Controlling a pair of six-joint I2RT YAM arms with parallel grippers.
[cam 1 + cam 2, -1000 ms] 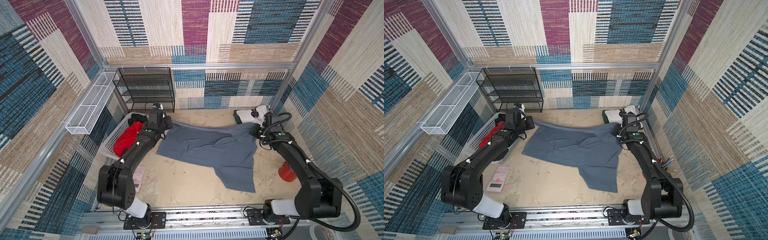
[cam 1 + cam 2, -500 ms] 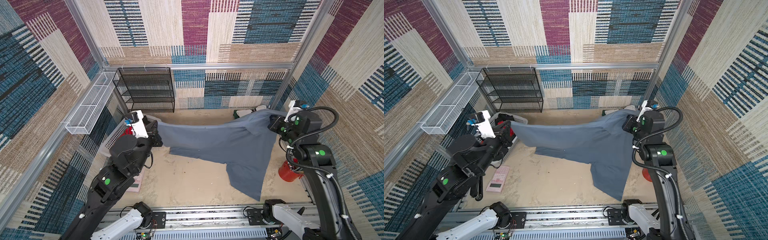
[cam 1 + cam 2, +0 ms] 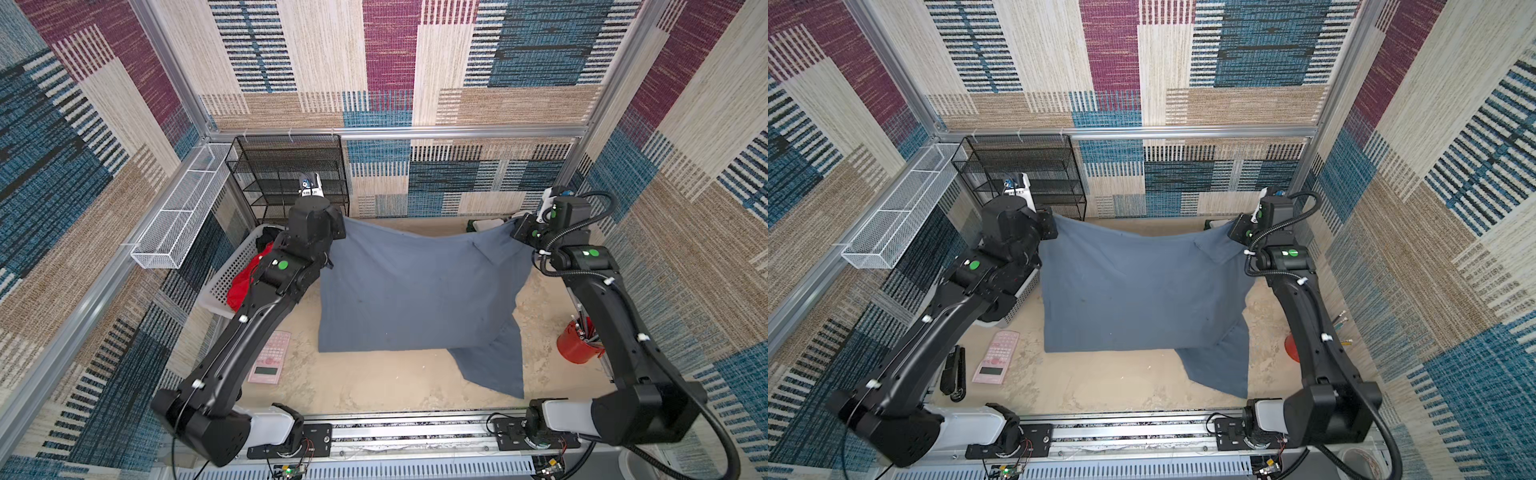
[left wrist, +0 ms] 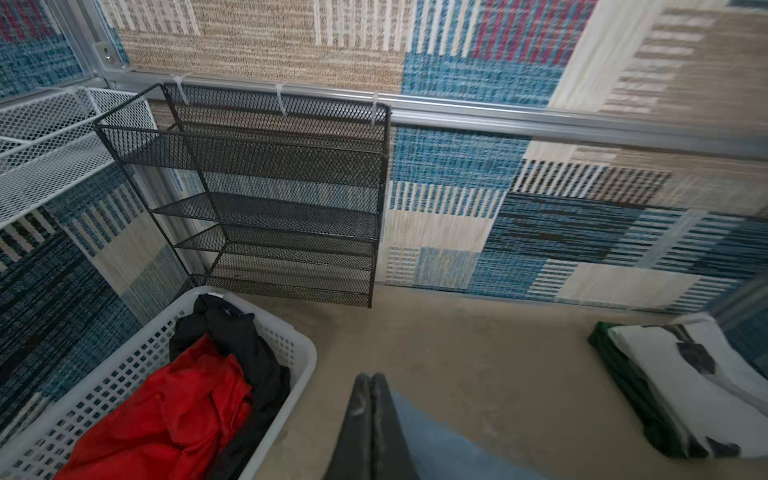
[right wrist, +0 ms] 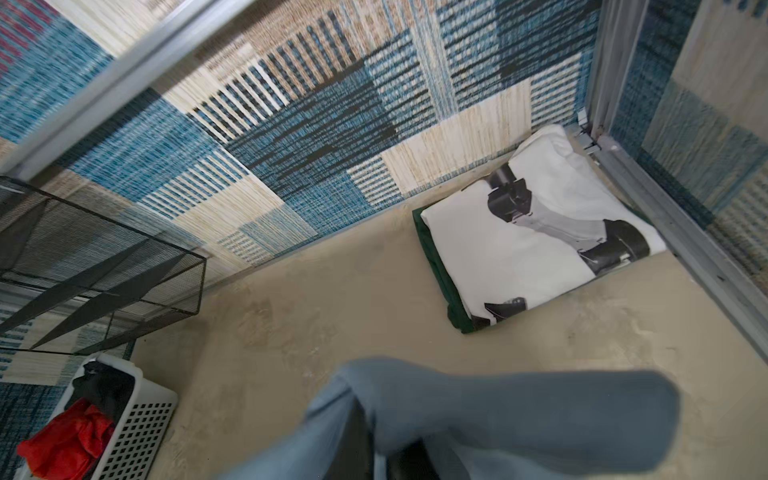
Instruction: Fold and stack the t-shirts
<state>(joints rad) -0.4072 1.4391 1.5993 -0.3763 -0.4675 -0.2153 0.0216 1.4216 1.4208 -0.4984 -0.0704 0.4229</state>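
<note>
In both top views the grey shirt [image 3: 415,291] was held, hem on the worktop [image 3: 374,386], far edge spread crosswise between left end effector [image 3: 340,227] and right end effector [image 3: 516,227], both clamped on it; the stack [image 3: 487,225] lay just beyond the right.

In a top view the grey shirt [image 3: 1142,291] hangs spread between the two arms, its upper edge sagging in the middle. The left tool [image 3: 1052,226] is clamped on one upper corner and the right tool [image 3: 1236,230] on the other, both up off the bench [image 3: 1100,390]. The shirt's lower edge lies on the bench, and a flap trails toward the near right. A pink calculator [image 3: 995,358] and a black stapler [image 3: 953,374] lie at the near left, apart from the shirt. A black mesh rack [image 3: 1025,174] stands at the back wall, and a white wire tray [image 3: 897,220] hangs on the left wall. A red cup [image 3: 1290,349] peeks out from behind the right arm.
</note>
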